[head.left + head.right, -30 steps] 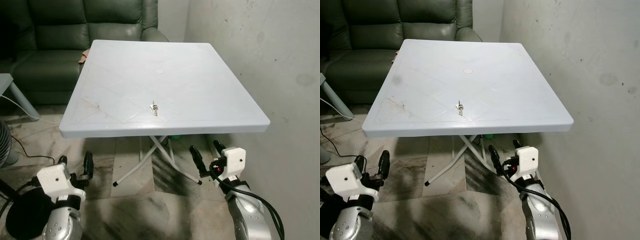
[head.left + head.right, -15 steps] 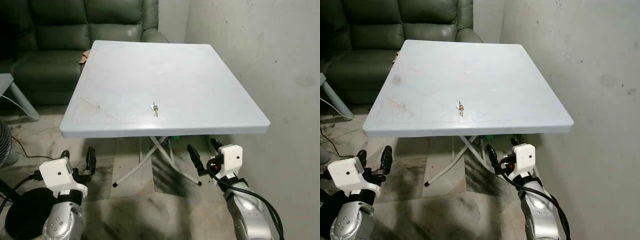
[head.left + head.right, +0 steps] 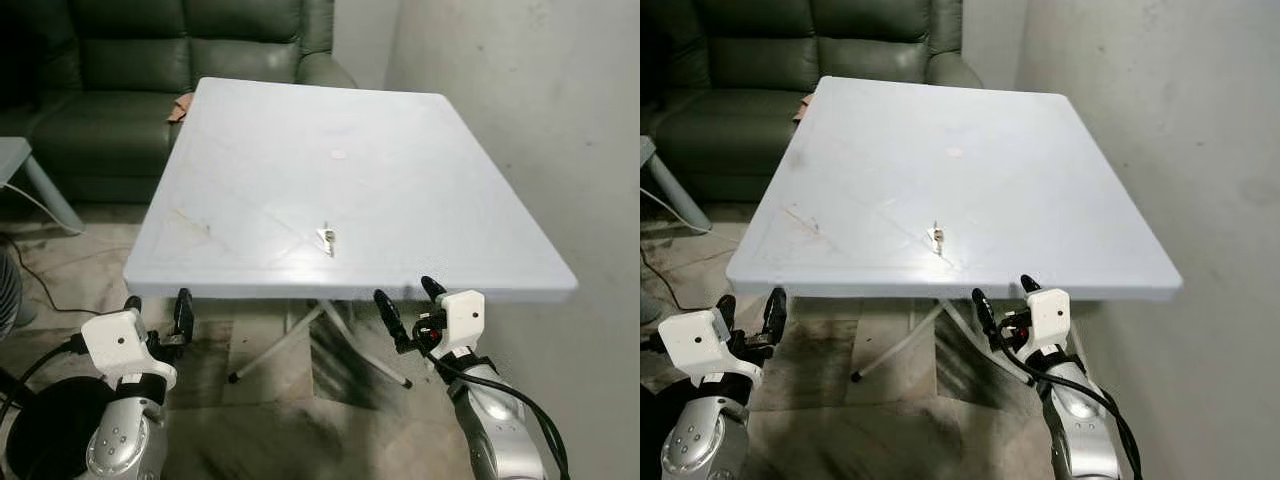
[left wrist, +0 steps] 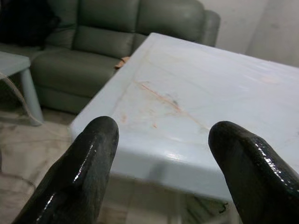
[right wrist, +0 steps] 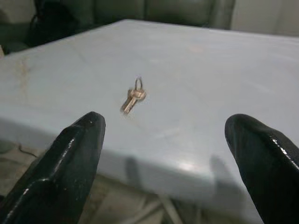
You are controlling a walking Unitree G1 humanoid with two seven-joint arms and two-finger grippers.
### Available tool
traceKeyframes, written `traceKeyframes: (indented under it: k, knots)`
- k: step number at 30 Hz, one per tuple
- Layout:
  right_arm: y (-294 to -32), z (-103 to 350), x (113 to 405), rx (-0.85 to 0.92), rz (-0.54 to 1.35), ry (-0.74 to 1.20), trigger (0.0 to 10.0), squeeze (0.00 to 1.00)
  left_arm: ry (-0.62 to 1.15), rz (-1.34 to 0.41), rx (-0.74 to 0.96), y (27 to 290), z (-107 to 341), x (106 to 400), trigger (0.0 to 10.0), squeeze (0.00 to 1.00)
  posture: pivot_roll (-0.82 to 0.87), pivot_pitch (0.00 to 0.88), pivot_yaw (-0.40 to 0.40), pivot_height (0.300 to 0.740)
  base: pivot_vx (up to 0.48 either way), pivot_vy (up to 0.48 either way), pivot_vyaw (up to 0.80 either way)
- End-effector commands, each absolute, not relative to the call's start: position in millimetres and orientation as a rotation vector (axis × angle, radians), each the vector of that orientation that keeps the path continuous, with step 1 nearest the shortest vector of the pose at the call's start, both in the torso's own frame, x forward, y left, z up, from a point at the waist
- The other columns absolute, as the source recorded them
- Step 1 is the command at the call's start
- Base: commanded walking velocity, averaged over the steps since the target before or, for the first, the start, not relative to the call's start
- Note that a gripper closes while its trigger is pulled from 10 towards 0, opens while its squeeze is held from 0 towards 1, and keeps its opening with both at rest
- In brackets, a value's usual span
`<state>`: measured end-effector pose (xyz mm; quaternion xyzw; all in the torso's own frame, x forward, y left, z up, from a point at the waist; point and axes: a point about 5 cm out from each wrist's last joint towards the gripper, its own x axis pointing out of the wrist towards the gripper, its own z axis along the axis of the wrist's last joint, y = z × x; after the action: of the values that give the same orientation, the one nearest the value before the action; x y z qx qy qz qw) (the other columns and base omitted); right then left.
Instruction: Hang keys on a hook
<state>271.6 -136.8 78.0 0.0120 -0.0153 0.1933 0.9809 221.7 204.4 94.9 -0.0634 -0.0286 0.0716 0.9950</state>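
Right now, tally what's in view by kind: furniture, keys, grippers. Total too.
Tables: 2, the white table and a grey side table
Sofas: 1, the green sofa
Key bunches: 1, the keys on the white table
Grippers: 2, left gripper, right gripper, both open
Total: 6

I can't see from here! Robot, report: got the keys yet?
Left gripper and right gripper open, empty, low before the table. Keys lying flat near its front edge, untouched. Nothing between right gripper and keys.
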Motion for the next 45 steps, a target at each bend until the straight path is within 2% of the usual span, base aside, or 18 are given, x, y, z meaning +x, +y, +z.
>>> traceKeyframes:
  k: [1,10,14,26,39,43,45]
  knots:
    - [-146.6,80.8,271.9,0.004,0.36,-0.035,10.0,0.0,-0.075,0.113,-0.136,195.8,99.9,223.9,10.0,0.0,-0.04,0.0,-0.049,0.728,0.48,0.0,0.42]
    - [-146.3,80.2,272.7,-0.016,0.371,-0.027,10.0,0.0,-0.057,0.106,-0.137,192.3,98.1,225.0,10.0,0.0,-0.04,0.0,-0.049,0.728,0.423,0.0,0.8]
    - [-145.8,81.3,273.7,-0.013,0.374,-0.029,10.0,0.0,-0.042,0.116,-0.133,190.9,97.0,226.1,10.0,0.0,-0.04,0.0,-0.051,0.728,0.0,0.0,0.8]
    - [-143.7,82.1,280.7,0.013,0.363,-0.006,10.0,0.0,-0.004,0.104,-0.084,187.8,91.9,227.4,10.0,0.0,-0.04,0.0,-0.056,0.728,0.0,0.0,0.0]
    - [-141.4,86.1,287.7,-0.032,0.412,0.008,10.0,0.0,-0.001,-0.091,0.038,161.5,87.6,221.6,10.0,0.0,-0.04,0.0,-0.059,0.728,0.0,0.0,0.0]
    - [-141.2,86.1,288.1,-0.033,0.415,0.011,10.0,0.0,0.0,-0.097,0.041,160.6,87.4,221.5,10.0,0.0,-0.04,0.0,-0.059,0.728,0.0,0.0,0.0]
    - [-136.9,88.1,292.8,-0.055,0.424,0.026,10.0,0.0,0.002,-0.174,0.046,147.1,85.6,217.2,10.0,0.0,-0.03,0.0,-0.066,0.728,0.0,0.0,0.0]
